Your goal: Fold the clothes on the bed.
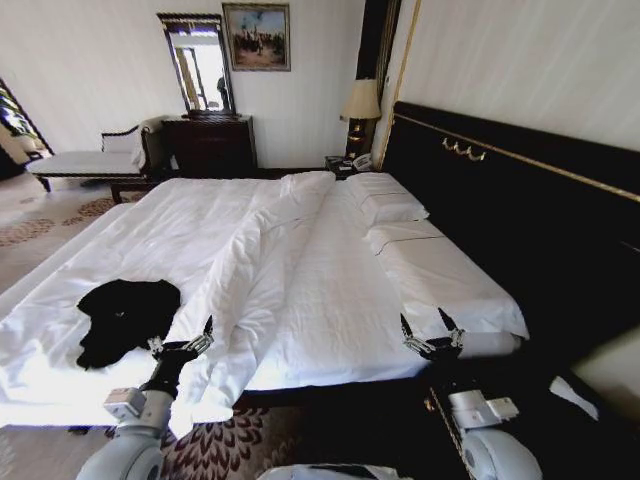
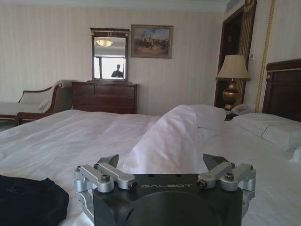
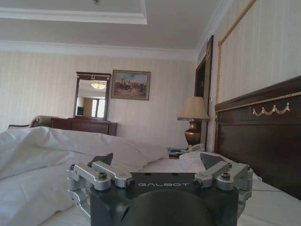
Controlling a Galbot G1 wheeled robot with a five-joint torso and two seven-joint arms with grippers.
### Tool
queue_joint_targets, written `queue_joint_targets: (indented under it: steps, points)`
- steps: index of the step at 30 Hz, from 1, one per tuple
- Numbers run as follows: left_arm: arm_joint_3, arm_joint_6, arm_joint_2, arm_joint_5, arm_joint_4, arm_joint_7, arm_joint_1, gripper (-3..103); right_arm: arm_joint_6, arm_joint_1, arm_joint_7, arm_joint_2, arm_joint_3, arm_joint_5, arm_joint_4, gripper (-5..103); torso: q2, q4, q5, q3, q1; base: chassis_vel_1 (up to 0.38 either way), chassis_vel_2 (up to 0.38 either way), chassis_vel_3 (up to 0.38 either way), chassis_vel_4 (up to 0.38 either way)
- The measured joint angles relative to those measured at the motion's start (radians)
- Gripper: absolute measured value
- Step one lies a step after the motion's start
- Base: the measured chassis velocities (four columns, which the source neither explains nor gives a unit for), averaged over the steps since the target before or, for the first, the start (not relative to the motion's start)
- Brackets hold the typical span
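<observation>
Nearest us, both grippers read "GALBOT": our left gripper [image 1: 182, 343] spread wide, empty, beside the crumpled black T-shirt [image 1: 125, 318] at the bed's [image 1: 330, 300] near left corner; our right gripper [image 1: 431, 332] released over the pillow side. Farther back, the dark headboard [image 1: 520, 210].

Each arm was a pale grey, rounded shell that narrowed into a black wrist, and a small white boxy module sat on each forearm. The left end effector [image 2: 160, 165] had a matte black housing with "GALBOT" lettered in grey across its face, silver metal linkage bars fixed with dark round screws, and two dark wedge-shaped fingertips [image 2: 109, 160]. The right end effector [image 3: 157, 161] was built the same, with the same lettering, silver links and dark fingertips [image 3: 104, 158].
</observation>
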Motion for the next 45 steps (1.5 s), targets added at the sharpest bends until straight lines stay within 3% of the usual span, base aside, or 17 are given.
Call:
queue_joint_targets:
  steps: [27,45]
  points:
    - [0.01,-0.003,-0.01,0.008,0.013,0.003,0.0,100,-0.003,0.002,0.002,0.008,-0.005,-0.029,-0.009,100,0.0,0.0,0.0002,0.0,-0.001,0.017,0.021,-0.016,-0.022]
    - [0.006,-0.003,-0.01,0.003,0.02,0.004,-0.006,100,0.001,0.005,0.002,0.008,-0.011,-0.036,-0.014,100,0.0,0.0001,-0.0001,0.0,-0.001,0.214,0.288,-0.213,-0.284]
